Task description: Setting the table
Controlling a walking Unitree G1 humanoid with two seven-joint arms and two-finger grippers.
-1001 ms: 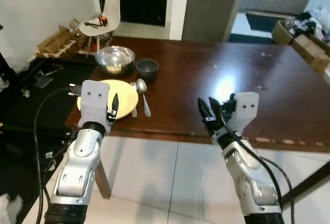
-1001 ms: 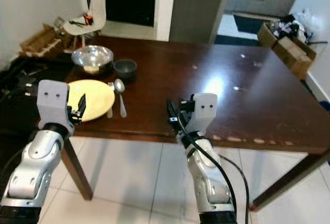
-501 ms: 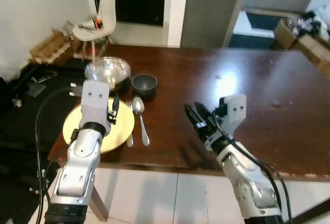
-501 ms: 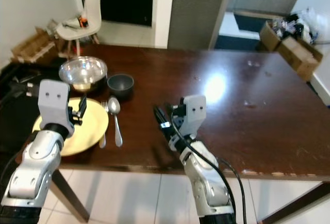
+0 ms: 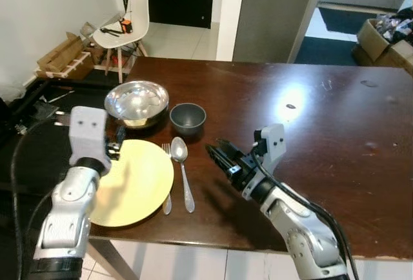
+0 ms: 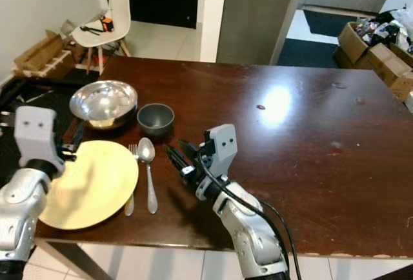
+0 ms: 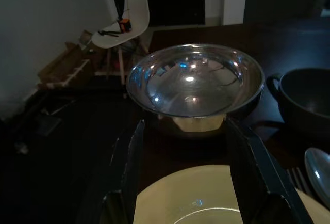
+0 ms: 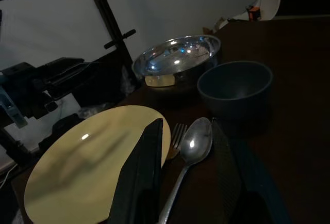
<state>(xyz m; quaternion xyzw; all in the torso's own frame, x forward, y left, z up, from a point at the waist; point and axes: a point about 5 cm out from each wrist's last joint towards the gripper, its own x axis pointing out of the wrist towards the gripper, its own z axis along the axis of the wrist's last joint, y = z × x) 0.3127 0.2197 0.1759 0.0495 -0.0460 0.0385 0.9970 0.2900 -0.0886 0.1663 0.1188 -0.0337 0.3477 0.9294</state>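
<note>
Yellow plate (image 5: 135, 186) sits at the near left corner of the dark table (image 5: 310, 131), w/ fork (image 5: 166, 196) and spoon (image 5: 182, 170) lying just beside its right edge, steel bowl (image 5: 136, 101) and small dark bowl (image 5: 188, 117) just behind it. Right gripper (image 5: 218, 156) is stretched low over the table, forearm bent in from the near edge, fingers spread and aimed at the spoon, near it but apart. Left gripper (image 7: 183, 167) is raised over the plate's far left rim, fingers apart & pointing toward the steel bowl; whether it touches the plate is prob. not clear.
</note>
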